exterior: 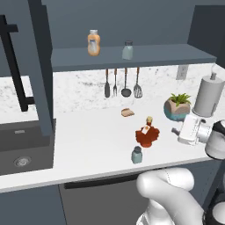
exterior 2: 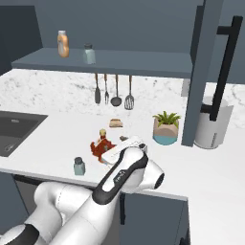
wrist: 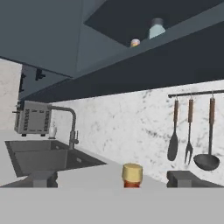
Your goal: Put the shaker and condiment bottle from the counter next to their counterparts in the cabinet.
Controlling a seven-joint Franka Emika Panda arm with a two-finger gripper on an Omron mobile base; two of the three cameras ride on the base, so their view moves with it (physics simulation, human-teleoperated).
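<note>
From my left base camera, the dark red-brown leaf-shaped syrup bottle (exterior: pixel 146 134) stands on the white table (exterior: pixel 88 145), with the small pale blue-green grey-capped shaker (exterior: pixel 137 155) just in front. From the right, an orange white-capped bottle (exterior 2: pixel 62 44) and twin shaker (exterior 2: pixel 88 54) share the slate-blue cabinet shelf (exterior 2: pixel 139 63). My hand camera shows my claw (wrist: pixel 113 178) spread either side of the syrup bottle's tan cap.

Counter (exterior: pixel 88 145): condiment bottle (exterior: pixel 147 134) centre; shaker (exterior: pixel 137 154) nearer, just left; potted plant (exterior: pixel 178 107) far right; sink (exterior: pixel 22 147) far left. Cabinet (exterior: pixel 132 57) shelf above: 2 counterparts, bottle (exterior: pixel 93 42) left of second shaker (exterior: pixel 127 50).
</note>
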